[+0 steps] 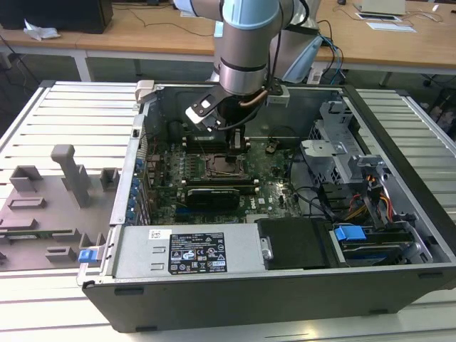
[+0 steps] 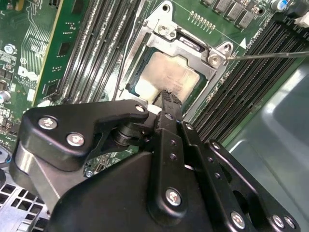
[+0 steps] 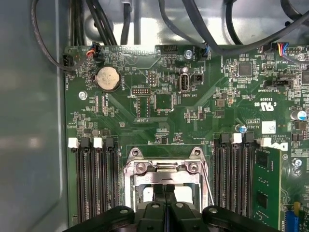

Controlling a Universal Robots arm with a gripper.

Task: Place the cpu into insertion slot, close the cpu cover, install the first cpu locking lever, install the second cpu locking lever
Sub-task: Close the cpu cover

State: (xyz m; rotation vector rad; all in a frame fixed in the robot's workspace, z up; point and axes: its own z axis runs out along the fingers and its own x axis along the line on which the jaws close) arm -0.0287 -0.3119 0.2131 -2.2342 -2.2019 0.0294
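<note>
The cpu (image 2: 166, 72) lies flat in the insertion slot (image 2: 140, 87), its pale silver top showing through the window of the cpu cover (image 2: 186, 46). The cover's metal frame lies down over the chip. My gripper (image 2: 167, 95) is shut, its black fingertips pressed together and resting at the edge of the chip with nothing between them. A thin wire locking lever (image 2: 270, 54) sticks out sideways from the socket corner. In the first wrist view the closed fingers (image 3: 164, 191) stand over the cover (image 3: 161, 169), with the lever (image 3: 207, 181) beside it. The exterior view shows the gripper (image 1: 239, 142) just above the socket (image 1: 224, 165).
Long black memory slots (image 3: 94, 179) flank the socket on both sides. The motherboard (image 1: 274, 171) sits in an open computer case (image 1: 399, 142) with a power supply (image 1: 189, 253), drive cages (image 1: 342, 153) and cables (image 1: 370, 199). A grey fixture (image 1: 64, 192) sits at the exterior view's left.
</note>
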